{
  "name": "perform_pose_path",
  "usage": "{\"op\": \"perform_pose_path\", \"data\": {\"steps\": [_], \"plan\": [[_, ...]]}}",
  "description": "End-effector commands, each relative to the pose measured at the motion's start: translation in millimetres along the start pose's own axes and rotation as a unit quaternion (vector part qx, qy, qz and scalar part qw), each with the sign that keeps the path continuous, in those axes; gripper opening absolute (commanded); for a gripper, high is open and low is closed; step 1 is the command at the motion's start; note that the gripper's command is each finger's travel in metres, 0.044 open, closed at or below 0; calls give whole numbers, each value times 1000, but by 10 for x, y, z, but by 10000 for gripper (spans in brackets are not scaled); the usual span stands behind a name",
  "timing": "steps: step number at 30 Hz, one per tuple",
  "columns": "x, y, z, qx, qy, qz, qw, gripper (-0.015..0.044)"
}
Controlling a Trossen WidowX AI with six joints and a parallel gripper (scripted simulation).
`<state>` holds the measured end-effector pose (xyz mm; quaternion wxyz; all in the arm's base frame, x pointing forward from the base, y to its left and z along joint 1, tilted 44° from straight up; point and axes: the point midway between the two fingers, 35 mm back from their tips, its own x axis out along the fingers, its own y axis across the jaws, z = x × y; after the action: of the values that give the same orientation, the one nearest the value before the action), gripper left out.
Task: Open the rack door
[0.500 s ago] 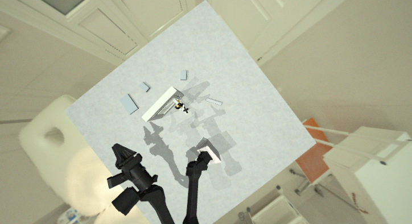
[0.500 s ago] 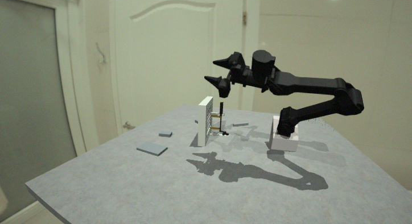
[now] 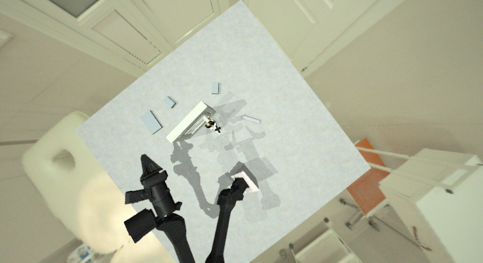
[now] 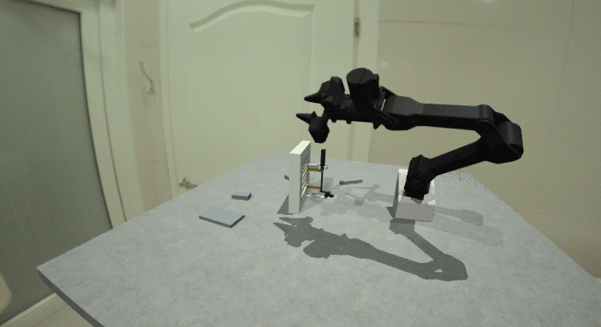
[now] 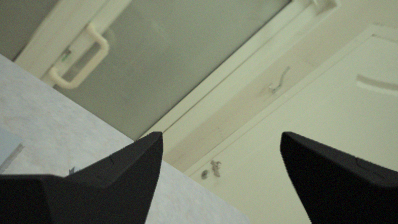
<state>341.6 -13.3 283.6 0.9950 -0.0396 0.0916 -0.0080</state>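
The white rack frame (image 3: 187, 121) (image 4: 295, 182) stands upright on the table. Its perforated door (image 3: 197, 125) (image 4: 305, 178) looks shut in the frame, though its exact angle is hard to tell. The black upright handle (image 4: 322, 158) stands out from the door on white and orange brackets; from above the handle (image 3: 209, 125) shows small beside the frame. My gripper (image 3: 144, 156) (image 4: 300, 106) (image 5: 221, 140) is open and empty, raised high above the table and apart from the handle. In the top view it shows well to the lower left of the rack. The wrist view shows neither door nor handle.
Flat blue-grey blocks lie behind the rack: a large one (image 3: 151, 121) (image 4: 222, 217), a smaller one (image 3: 169, 101) (image 4: 241, 195) and another (image 3: 215, 87). A pale bar (image 3: 251, 119) (image 4: 350, 182) lies on the handle side. The arm stands on a white base (image 3: 250, 182) (image 4: 414, 211).
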Motion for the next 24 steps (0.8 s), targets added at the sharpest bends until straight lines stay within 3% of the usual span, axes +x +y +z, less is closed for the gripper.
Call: {"op": "perform_pose_path", "data": {"steps": [1,24], "plan": [[139,-46,-121,-18,47,7,999,282],[615,-270,-906,-60,293,96,949,282]]}}
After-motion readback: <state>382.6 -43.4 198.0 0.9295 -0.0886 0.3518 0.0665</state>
